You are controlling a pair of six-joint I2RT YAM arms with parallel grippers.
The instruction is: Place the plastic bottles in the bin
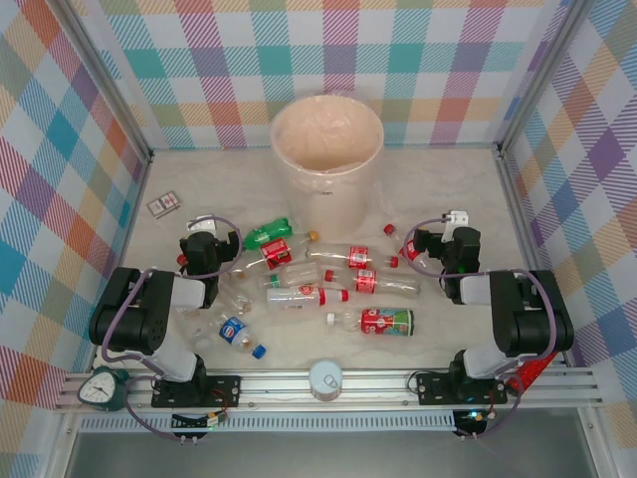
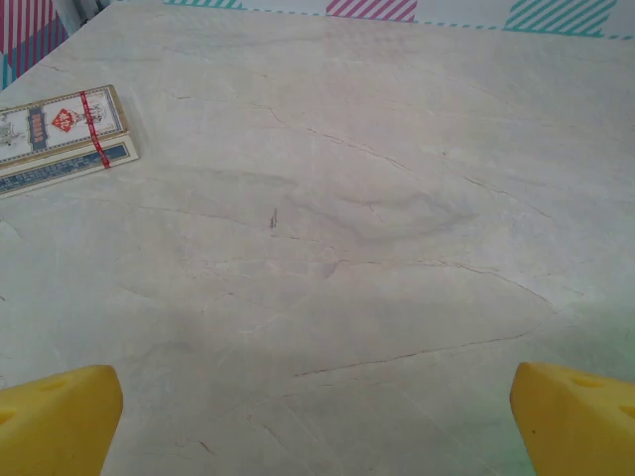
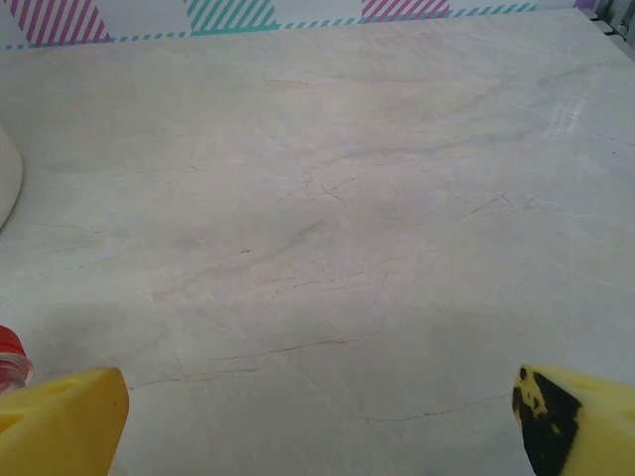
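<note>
1. At the table's near edge, a white-lidded jar [image 1: 325, 378] sits between the two arm bases.
2. The left gripper [image 1: 210, 239] and right gripper [image 1: 438, 242] hang with jaws wide apart, holding nothing.
3. The plastic bottles [image 1: 356, 257] lie on their sides mid-table between the grippers, long axes mostly left to right, caps pointing mixed ways.
4. The bin [image 1: 328, 204] stands upright at the far edge, behind them; both arms look equally near.
</note>
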